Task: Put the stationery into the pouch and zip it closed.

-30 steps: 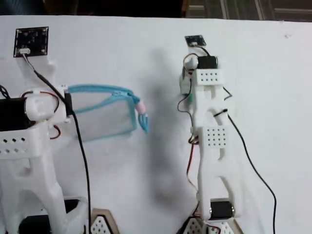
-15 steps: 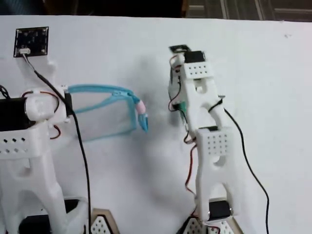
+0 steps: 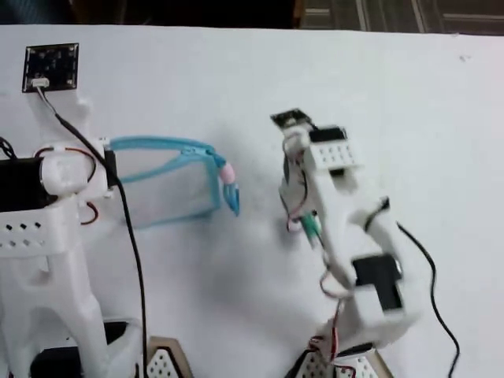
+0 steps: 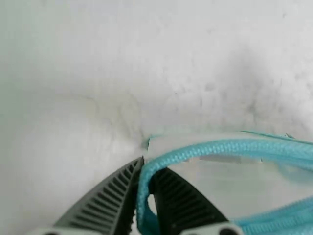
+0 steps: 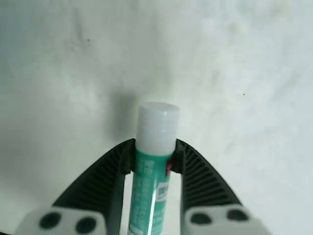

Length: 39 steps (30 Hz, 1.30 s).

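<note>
Glue stick (image 5: 156, 122), green with a white cap, was clamped between the two fingers of the right gripper (image 5: 153, 146), lifted off the table (image 3: 433, 94), cap outward. In the high view it hung beside the right arm (image 3: 339, 205), apart from the pouch (image 3: 169, 185), which lay flat near the left arm (image 3: 47, 205). The left gripper (image 4: 144, 169) was pinched on the pouch's blue zip edge at the end away from the zip pull (image 3: 229, 189).

To do this step well, the stick probably needed carrying across to the pouch mouth and turning to lie along the opening. It should then go in cap first, and be let go only once most of its length was inside. The left grip seemed worth keeping firm, so the mouth stayed taut and the pouch did not slide under the push.

Compared with a second earlier, the right arm had drawn back from the far part of the table toward its base and folded. The stick had come nearer the front edge with it. Pouch and left arm had not shifted.
</note>
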Available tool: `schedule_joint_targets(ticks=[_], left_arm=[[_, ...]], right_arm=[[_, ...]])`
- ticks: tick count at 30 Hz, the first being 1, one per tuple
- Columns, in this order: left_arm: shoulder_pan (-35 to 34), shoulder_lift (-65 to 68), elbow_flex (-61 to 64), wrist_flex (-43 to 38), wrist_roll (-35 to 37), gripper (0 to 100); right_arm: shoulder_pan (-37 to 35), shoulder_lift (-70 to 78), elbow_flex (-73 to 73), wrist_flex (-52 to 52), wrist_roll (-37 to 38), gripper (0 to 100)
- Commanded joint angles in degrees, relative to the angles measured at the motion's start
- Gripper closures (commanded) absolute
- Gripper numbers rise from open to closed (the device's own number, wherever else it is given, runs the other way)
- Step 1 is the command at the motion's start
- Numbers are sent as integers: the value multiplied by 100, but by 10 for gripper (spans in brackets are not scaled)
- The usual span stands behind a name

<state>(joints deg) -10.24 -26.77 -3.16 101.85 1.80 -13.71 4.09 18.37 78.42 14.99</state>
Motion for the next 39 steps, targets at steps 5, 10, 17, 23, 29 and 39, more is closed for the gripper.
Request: schedule_joint_targets(ticks=[5,10,17,23,29,39], left_arm=[[22,84,-18,-18,9,977],[22,84,-18,-9,9,977],[13,84,-18,-9,9,977],[4,66,-18,-9,9,977],[31,84,-18,-18,9,977],[31,66,-18,-9,9,977]], right_arm=[[-22,-1719,2066,-1516,-123,981],[-127,-2246,1811,-1710,-1679,981],[-1042,-3582,932,-1719,-2954,981],[-1824,-5393,738,-2774,-3147,981],[-2158,-6510,1116,-4286,-2778,981],[-2941,-6070,2576,-7231,-2312,981]])
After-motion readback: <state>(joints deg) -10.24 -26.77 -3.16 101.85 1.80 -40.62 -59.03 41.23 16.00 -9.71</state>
